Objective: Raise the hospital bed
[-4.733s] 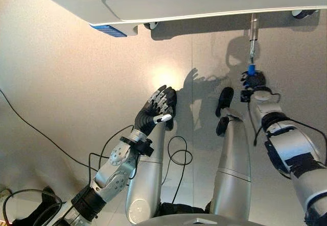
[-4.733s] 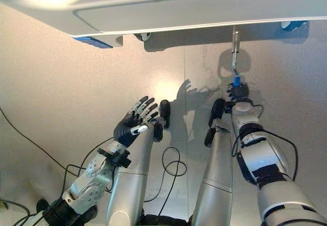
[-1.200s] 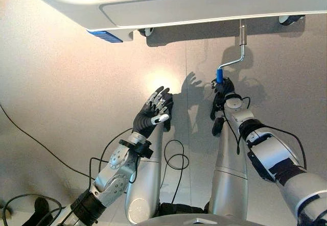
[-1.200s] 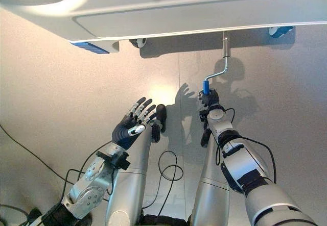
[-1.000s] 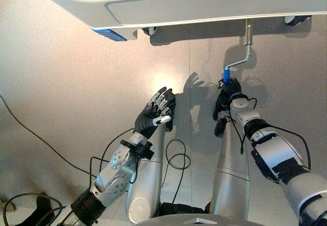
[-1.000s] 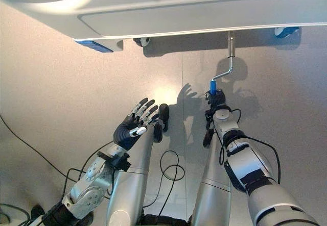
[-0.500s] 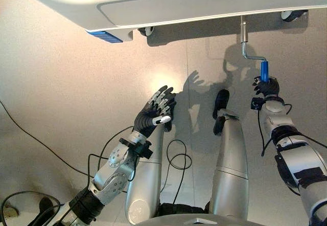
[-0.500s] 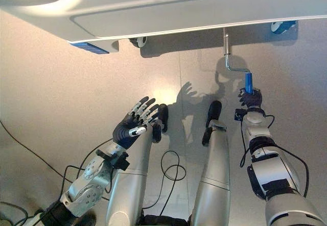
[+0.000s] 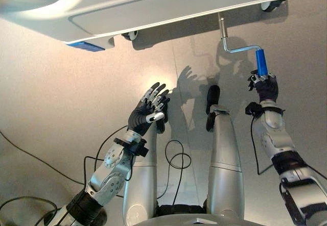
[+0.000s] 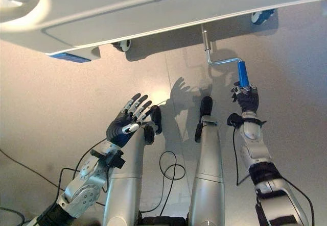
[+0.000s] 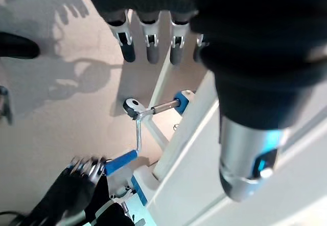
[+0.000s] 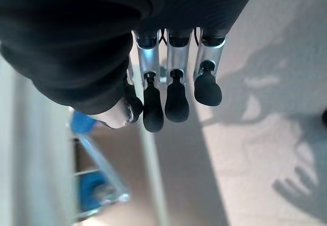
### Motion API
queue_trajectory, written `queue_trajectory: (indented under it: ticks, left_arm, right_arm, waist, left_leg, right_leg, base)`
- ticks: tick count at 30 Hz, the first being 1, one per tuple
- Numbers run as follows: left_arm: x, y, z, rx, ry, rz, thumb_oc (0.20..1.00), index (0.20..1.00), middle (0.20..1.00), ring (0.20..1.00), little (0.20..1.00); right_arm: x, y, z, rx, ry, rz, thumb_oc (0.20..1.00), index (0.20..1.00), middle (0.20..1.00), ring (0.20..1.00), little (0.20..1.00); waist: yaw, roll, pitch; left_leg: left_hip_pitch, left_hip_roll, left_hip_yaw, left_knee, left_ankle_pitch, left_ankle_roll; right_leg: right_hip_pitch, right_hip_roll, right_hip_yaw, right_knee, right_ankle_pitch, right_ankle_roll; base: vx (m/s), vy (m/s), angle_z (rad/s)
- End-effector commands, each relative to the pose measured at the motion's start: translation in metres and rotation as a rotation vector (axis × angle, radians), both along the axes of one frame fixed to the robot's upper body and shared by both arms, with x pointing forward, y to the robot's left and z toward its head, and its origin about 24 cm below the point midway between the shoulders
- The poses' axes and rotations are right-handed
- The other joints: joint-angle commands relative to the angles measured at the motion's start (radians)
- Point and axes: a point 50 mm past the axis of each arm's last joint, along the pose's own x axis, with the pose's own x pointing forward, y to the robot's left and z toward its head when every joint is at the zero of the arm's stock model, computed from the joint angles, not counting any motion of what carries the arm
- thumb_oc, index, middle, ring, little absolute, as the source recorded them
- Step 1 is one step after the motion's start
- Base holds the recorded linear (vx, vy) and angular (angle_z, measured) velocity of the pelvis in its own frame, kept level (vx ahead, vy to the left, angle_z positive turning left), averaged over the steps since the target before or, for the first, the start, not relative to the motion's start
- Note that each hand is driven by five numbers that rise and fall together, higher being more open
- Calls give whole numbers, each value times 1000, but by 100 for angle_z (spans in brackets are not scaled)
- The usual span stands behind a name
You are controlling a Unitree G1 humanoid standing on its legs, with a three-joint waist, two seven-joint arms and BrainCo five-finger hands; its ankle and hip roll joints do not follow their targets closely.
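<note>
The white hospital bed frame spans the far edge of the eye views. A metal crank comes out from under it and bends sideways to a blue grip. My right hand is shut on the near end of that grip, to the right of the crank's shaft. In the right wrist view its fingers are curled, with the blue grip by the thumb. My left hand is held up open, fingers spread, well left of the crank. The left wrist view shows the crank and my right hand.
Two caster wheels sit under the bed frame, and a blue pedal sticks out at its left. Beige floor lies below the bed, between the arms and to the left.
The crank has turned: its blue grip swung from left of the shaft to the right, with my right hand still on it. The left hand stays open. The camera has shifted.
</note>
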Motion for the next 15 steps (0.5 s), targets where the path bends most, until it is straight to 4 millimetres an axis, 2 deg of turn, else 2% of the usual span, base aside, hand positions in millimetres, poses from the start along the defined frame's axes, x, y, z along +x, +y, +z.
queue_trajectory:
  ticks: [1, 2, 3, 8, 11, 15]
  left_arm:
    - [-14, 1, 11, -58, -59, 10, 1000, 1000, 1000, 1000, 1000]
    - [-14, 4, 13, -56, -63, 21, 1000, 1000, 1000, 1000, 1000]
    - [-14, 4, 13, -55, -62, 22, 1000, 1000, 1000, 1000, 1000]
    - [-17, 9, 13, -48, -55, 37, 1000, 1000, 1000, 1000, 1000]
    - [-18, 9, 13, -38, -50, 32, 1000, 1000, 1000, 1000, 1000]
    - [-19, 6, 13, -28, -49, 7, 1000, 1000, 1000, 1000, 1000]
  right_arm:
    - [-13, 3, 43, -30, -246, 46, 200, 200, 200, 200, 200]
    - [-19, 18, 49, -26, -290, 128, 200, 200, 200, 200, 200]
    - [-20, 18, 49, -25, -289, 128, 200, 200, 200, 200, 200]
    - [-35, 51, 62, -41, -354, 312, 200, 200, 200, 200, 200]
    - [-37, 60, 65, -67, -350, 371, 200, 200, 200, 200, 200]
    - [-32, 88, 65, -133, -310, 525, 200, 200, 200, 200, 200]
  waist:
    - [5, -11, -32]
    - [2, -16, -32]
    - [2, -16, -32]
    - [0, -31, -32]
    - [2, -34, -32]
    - [19, -37, -32]
  left_leg:
    - [-35, -3, -52, -224, 276, -117]
    - [-36, -1, -52, -220, 277, -117]
    - [-35, -1, -52, -220, 277, -117]
    - [-29, 0, -49, -223, 283, -119]
    - [-22, 2, -49, -231, 287, -120]
    - [-7, 1, -56, -234, 288, -118]
  right_leg:
    - [-17, 9, -47, 70, 57, 23]
    - [-15, 9, -48, 69, 60, 23]
    - [-15, 9, -48, 69, 60, 23]
    - [0, 5, -53, 60, 69, 27]
    - [10, 2, -58, 50, 71, 28]
    - [32, 0, -65, 36, 75, 28]
  base:
    - [-12, -4, -8]
    - [-9, -3, -5]
    - [-12, -8, -7]
    - [-4, -1, -2]
    - [-11, 7, 5]
    - [0, 0, 0]
